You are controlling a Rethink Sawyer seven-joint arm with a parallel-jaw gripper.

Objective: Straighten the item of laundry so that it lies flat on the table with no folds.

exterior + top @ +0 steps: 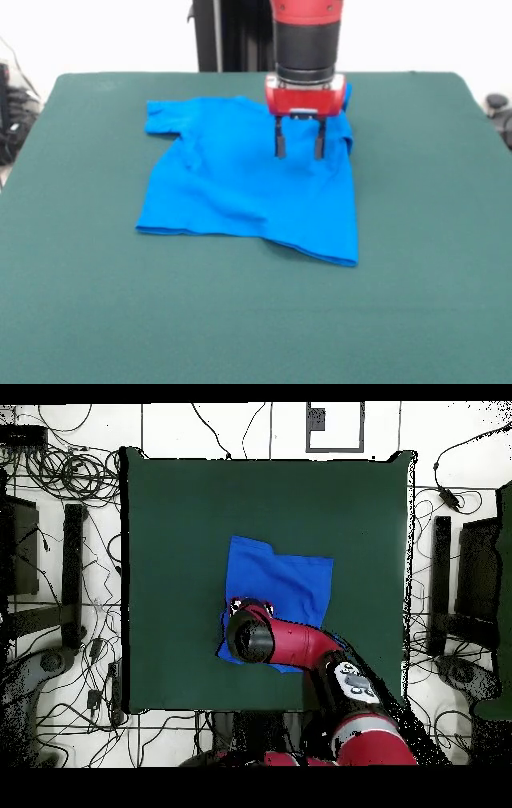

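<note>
Cables (70, 479) sprawl around the table (432, 304); the gripper (300, 149), jaws released, hangs over the rumpled T-shirt (232, 184) near the far edge.

Robotics laboratory. A red and black arm (300, 646) stands at a surface (180, 534) covered in dark green felt-like cloth, with rounded corners. In the overhead view, loose cables (75, 479) sprawl over a pale tiled floor (250, 429) on all sides of the surface, and dark stands (72, 574) flank it left and right. The front view shows a plain white background behind the arm.
</note>
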